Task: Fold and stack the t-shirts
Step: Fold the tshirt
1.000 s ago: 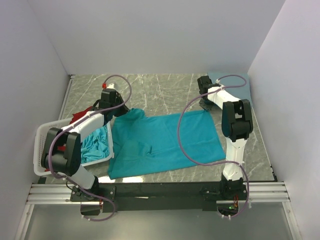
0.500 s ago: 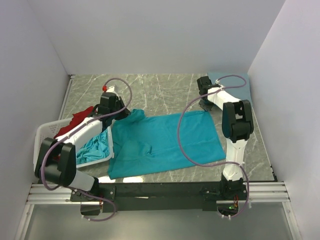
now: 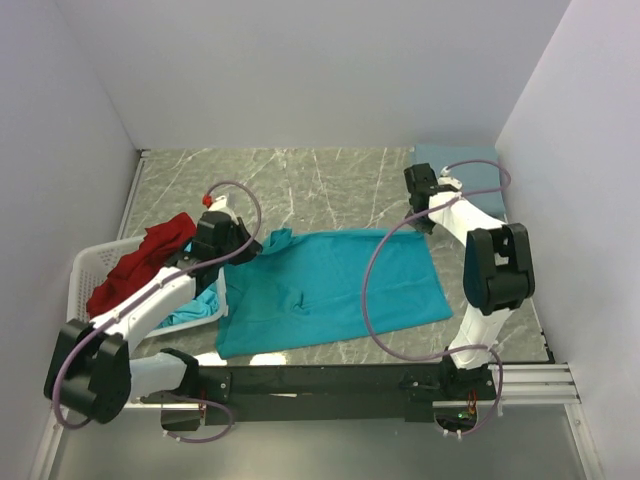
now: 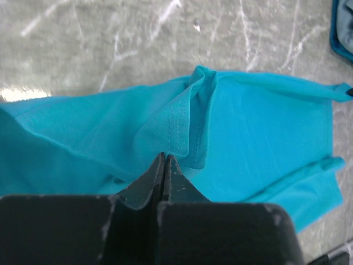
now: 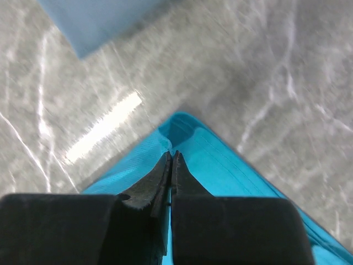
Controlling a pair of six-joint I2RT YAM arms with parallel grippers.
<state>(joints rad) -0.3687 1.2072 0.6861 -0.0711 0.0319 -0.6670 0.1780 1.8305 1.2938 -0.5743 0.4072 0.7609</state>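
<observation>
Top view, shirts: I see the teal t-shirt [image 3: 330, 290] spread mid-frame, the red t-shirt [image 3: 140, 262] draped over the basket [image 3: 80, 295] at left, and the grey-blue t-shirt [image 3: 462, 165] at upper right.
Top view, claws: the left gripper [image 3: 240, 245] sits at the spread shirt's upper-left shoulder, the right gripper [image 3: 420, 215] at its upper-right corner.
Left wrist, claw: the left gripper [image 4: 164, 160] is pinched tight on a raised fold of the teal t-shirt [image 4: 253, 127].
Left wrist, risk: I judge a double layer may be caught, so a lift would drag it bunched.
Right wrist, claw: the right gripper [image 5: 171, 157] is closed on the very corner hem of the teal t-shirt [image 5: 220, 171].
Right wrist, risk: that bite looks thin, so I think it may slip under tension.
Change: the right claw was partly open and has now snapped closed. The left arm has swung toward the front, uncovering the red shirt.
</observation>
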